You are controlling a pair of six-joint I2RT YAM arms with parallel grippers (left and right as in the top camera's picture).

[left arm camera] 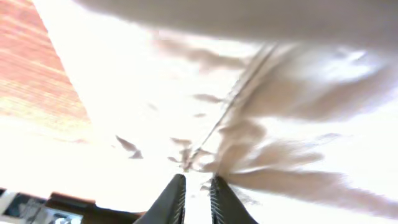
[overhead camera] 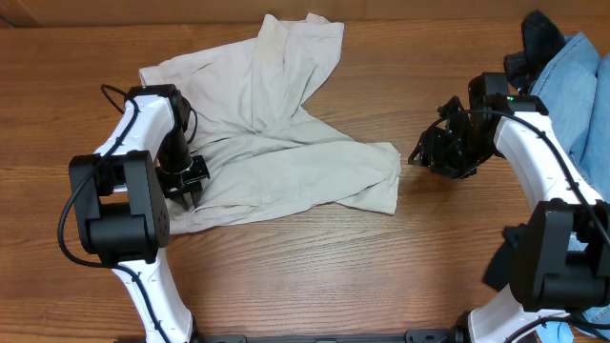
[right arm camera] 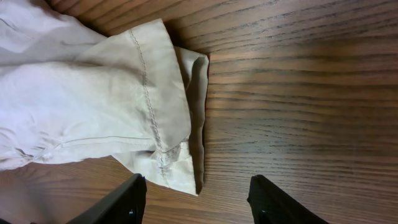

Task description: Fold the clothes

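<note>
A pair of cream trousers (overhead camera: 276,143) lies crumpled on a wooden tabletop (overhead camera: 334,276), left of centre, with 2 robot arms stationed at the near edge. 1 leg of the trousers reaches to the far edge. The other runs toward the middle of the tabletop and ends in a stitched hem (overhead camera: 389,176).

The left gripper (overhead camera: 191,181) is down on the part of the trousers nearest the left edge. Seen from the left wrist, the left gripper (left arm camera: 196,180) has its 2 fingers drawn close together, opening over the pale cloth (left arm camera: 280,93). Creases gather at their tips, though glare washes out much of that view.

The right gripper (overhead camera: 419,154) sits just beyond the hem, toward the right edge, apart from the cloth. In the right wrist view, the right gripper (right arm camera: 197,180) has its fingers spread wide and holds nothing. Below it are the folded hem (right arm camera: 168,124) and bare wood (right arm camera: 298,93). The hem's corner lies between the 2 fingers in the picture. They do not touch the tabletop.

A light blue denim garment (overhead camera: 581,86) is heaped at the right edge, behind the right arm. A black garment (overhead camera: 538,38) sits beside it at the far right corner.
</note>
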